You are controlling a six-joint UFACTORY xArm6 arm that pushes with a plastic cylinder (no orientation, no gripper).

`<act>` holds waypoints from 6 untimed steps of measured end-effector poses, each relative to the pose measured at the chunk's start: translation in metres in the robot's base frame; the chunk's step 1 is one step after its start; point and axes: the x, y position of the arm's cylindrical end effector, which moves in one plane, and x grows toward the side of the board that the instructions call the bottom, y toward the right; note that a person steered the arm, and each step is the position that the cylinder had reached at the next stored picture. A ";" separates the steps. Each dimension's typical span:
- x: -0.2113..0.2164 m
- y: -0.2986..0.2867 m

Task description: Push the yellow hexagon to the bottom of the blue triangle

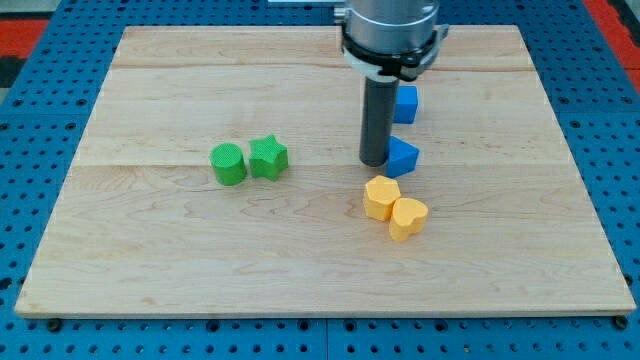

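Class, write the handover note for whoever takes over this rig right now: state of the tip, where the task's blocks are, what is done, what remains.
My tip is on the board, just at the view's left of the blue triangle, close to or touching it.
The yellow hexagon sits right below the blue triangle, slightly to the view's left, touching the yellow heart.
Done: the hexagon looks to be at the triangle's bottom already.
Left: probably nothing, or a small nudge towards the view's right to centre it; avoid bumping the triangle.
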 end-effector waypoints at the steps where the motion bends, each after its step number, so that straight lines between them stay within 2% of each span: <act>1: 0.000 -0.014; 2: 0.005 -0.085; 3: 0.036 -0.067; 6: 0.060 -0.002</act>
